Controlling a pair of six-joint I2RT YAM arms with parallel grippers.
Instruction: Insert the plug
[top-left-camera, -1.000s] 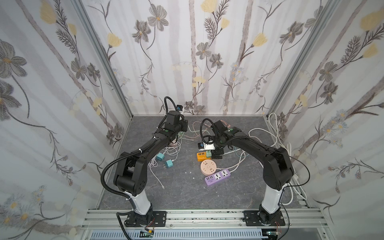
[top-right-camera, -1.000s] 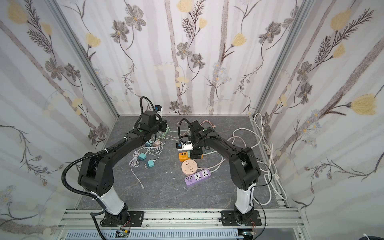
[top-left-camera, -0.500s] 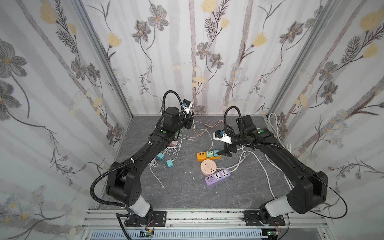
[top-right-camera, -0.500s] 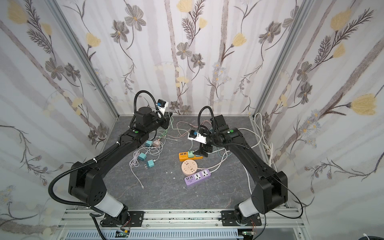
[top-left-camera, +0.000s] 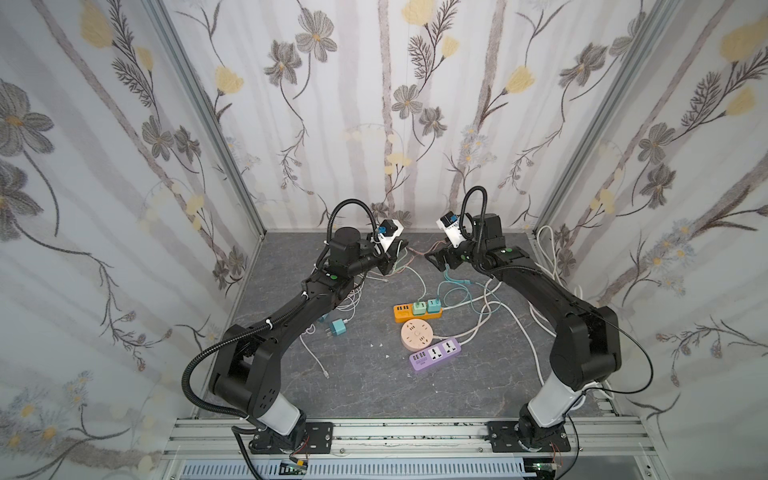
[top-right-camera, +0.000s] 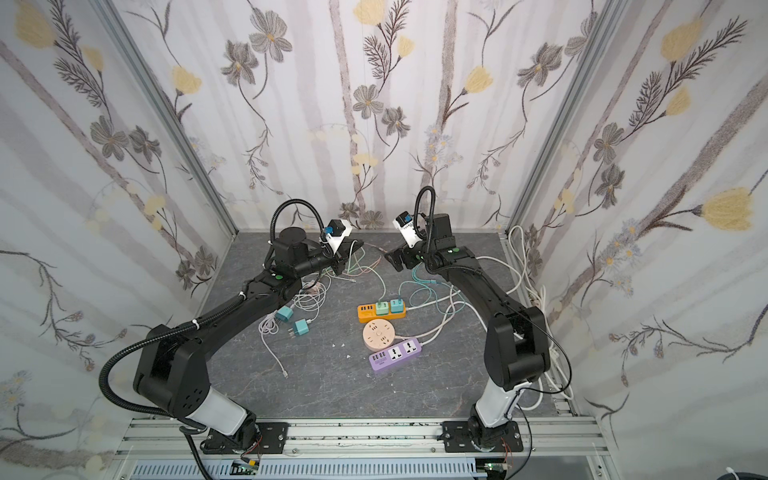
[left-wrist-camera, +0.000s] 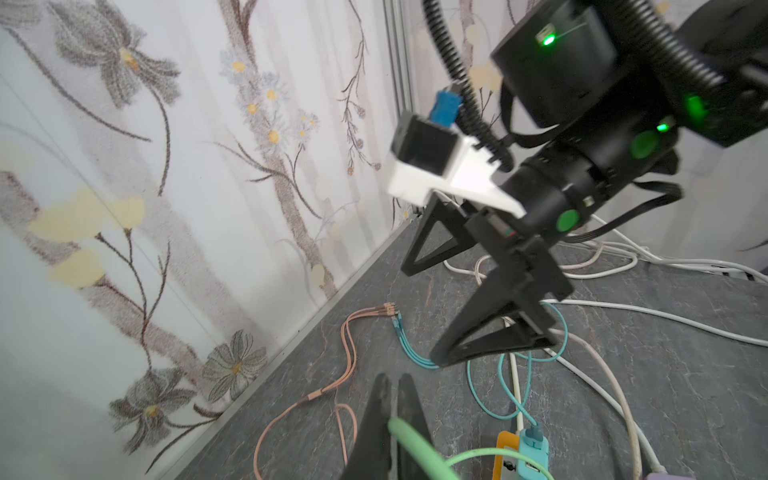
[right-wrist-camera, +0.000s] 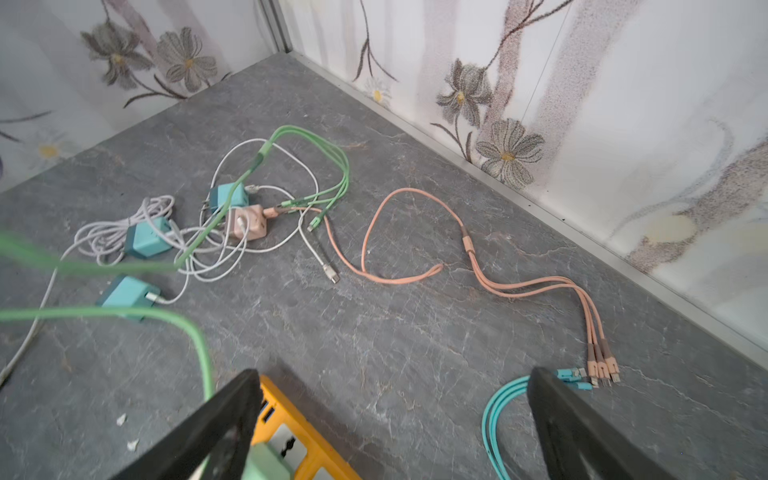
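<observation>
Tabletop (top-left-camera: 365, 382): grey stone-look slab, matt, faintly veined. Orange power strip (top-left-camera: 401, 311), purple power strip (top-left-camera: 434, 353) and round peach socket (top-left-camera: 417, 335): smooth moulded plastic, slight sheen. Green cable (right-wrist-camera: 345, 170) and pink cable (right-wrist-camera: 468, 245): rubbery sheath, satin. Right gripper (right-wrist-camera: 392, 374) fingers (right-wrist-camera: 561, 419): matt black plastic. Front rail (top-left-camera: 395, 430): bare brushed metal. Walls (top-left-camera: 124, 208): matt printed floral covering.

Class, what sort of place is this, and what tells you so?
Probably a robot test cell: left arm and right arm bolted to an aluminium rail, wallpapered panels enclosing a grey tabletop, purple power strip and teal charger laid out.
</observation>
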